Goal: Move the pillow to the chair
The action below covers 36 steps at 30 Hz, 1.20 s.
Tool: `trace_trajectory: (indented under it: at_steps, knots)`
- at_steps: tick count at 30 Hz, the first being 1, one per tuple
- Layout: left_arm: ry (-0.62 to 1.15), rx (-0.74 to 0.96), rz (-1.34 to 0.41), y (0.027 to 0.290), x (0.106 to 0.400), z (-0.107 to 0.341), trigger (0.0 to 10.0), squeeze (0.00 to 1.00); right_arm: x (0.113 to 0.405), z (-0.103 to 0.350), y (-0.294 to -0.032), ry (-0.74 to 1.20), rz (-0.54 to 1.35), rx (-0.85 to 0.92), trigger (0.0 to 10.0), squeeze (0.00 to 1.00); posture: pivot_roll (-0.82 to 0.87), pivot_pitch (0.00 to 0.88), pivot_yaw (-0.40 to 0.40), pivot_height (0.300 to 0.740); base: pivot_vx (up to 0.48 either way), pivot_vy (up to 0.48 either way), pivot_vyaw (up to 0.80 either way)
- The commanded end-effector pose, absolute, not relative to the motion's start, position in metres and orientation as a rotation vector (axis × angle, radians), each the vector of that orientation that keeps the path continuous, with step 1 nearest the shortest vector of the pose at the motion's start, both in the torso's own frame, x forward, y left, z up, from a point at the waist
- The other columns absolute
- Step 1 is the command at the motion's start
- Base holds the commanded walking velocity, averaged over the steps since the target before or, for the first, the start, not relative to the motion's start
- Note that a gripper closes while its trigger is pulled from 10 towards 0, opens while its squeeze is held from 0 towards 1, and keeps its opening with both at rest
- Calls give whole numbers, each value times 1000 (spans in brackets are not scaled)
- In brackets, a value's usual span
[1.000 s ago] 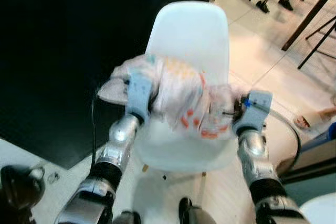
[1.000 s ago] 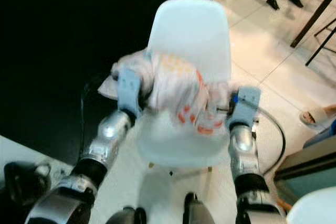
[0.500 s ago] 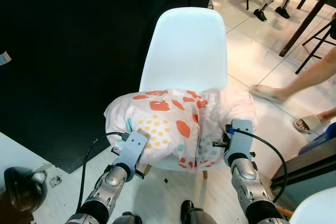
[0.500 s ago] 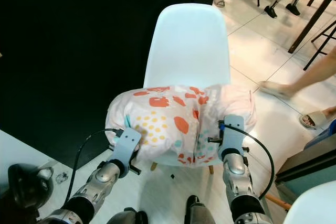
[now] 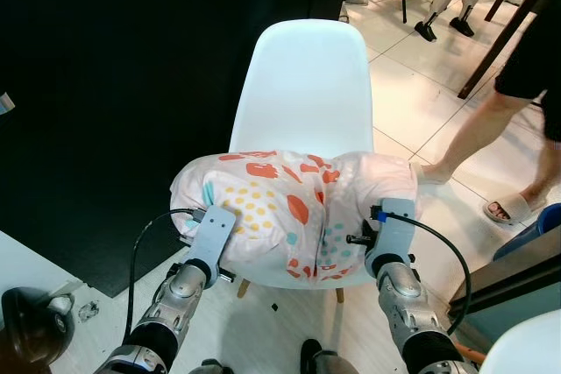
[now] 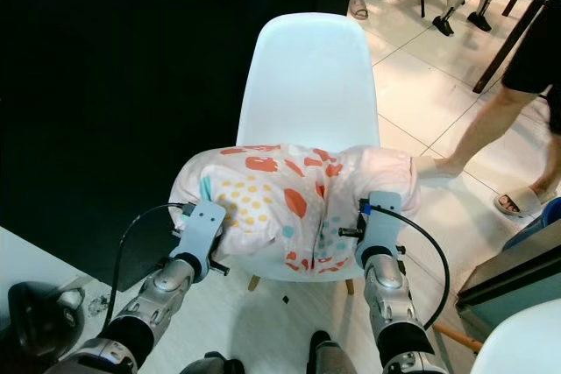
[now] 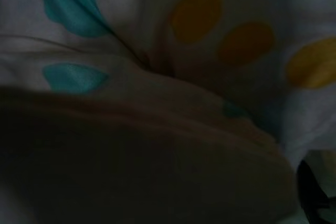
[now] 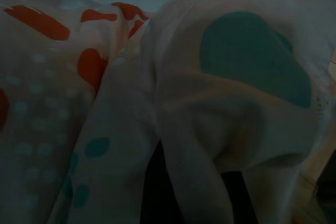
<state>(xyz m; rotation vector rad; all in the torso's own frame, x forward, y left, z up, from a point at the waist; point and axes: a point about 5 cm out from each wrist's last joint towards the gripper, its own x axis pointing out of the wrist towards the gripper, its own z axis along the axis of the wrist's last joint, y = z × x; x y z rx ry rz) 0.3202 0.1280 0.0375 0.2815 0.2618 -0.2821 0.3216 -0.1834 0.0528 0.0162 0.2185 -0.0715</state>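
Pillow [image 5: 289,212]: white, with orange, yellow and teal print; lies across the seat of the white chair [image 5: 308,85], long axis running 9 to 3 o'clock. Left gripper [image 5: 209,236] at its 8 o'clock edge, right gripper [image 5: 392,232] at its 4 o'clock edge, both equally near. Fingers buried in fabric; whether spread or pinching cannot be told. Coming move, judged: release and draw both arms back toward 6 o'clock.

Patterned pillow [image 5: 289,212] apparently resting on white chair [image 5: 307,85].
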Motion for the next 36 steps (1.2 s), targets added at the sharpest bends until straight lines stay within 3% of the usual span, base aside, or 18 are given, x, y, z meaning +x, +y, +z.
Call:
trace_trajectory:
  at_steps: [1,15,28,36]
  knots:
    - [280,294,-296,128,317,34,10000,0,316,41,-176,274,-47,22,10000,0,-45,223,-12,671,0,0,0]
    - [237,216,-245,127,318,41,10000,0,316,41,-172,284,-33,57,10000,0,-45,226,-5,641,0,0,0]
    - [233,254,-257,133,321,45,10000,0,319,44,-173,283,-56,53,10000,0,-39,246,-7,626,0,0,0]
    - [245,257,-259,140,328,48,10000,0,320,46,-169,269,-58,59,10000,0,-45,281,12,592,0,0,0]
